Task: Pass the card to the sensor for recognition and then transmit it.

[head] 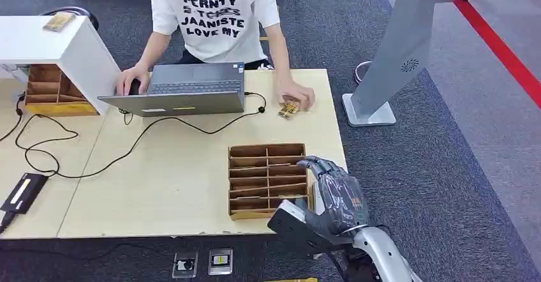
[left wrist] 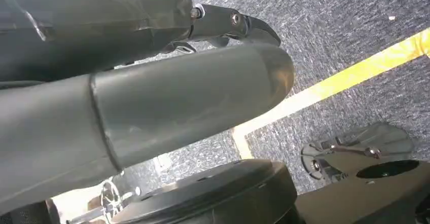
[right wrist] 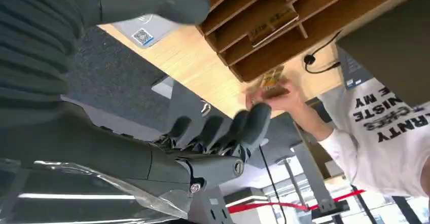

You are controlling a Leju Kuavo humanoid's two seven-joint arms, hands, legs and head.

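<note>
A yellow card [head: 288, 108] lies on the wooden table [head: 166, 180] under a person's hand [head: 298, 96], beside the laptop; it is also blurred in the right wrist view as the card [right wrist: 271, 82]. My right hand [head: 333, 196] hovers at the right edge of a brown divided tray [head: 266, 180], fingers spread and holding nothing; the right wrist view shows its fingers [right wrist: 238, 127] extended. Another card [right wrist: 271, 24] lies in one tray slot. The grey sensor kiosk [head: 402, 52] stands on the carpet right of the table. My left hand [left wrist: 192, 97] hangs near the floor, holding nothing.
A person in a white shirt [head: 214, 14] sits behind an open laptop [head: 185, 89]. Black cables [head: 76, 141] trail across the table to a black device [head: 24, 191]. A white shelf [head: 51, 46] and a wooden box [head: 54, 90] stand at the far left.
</note>
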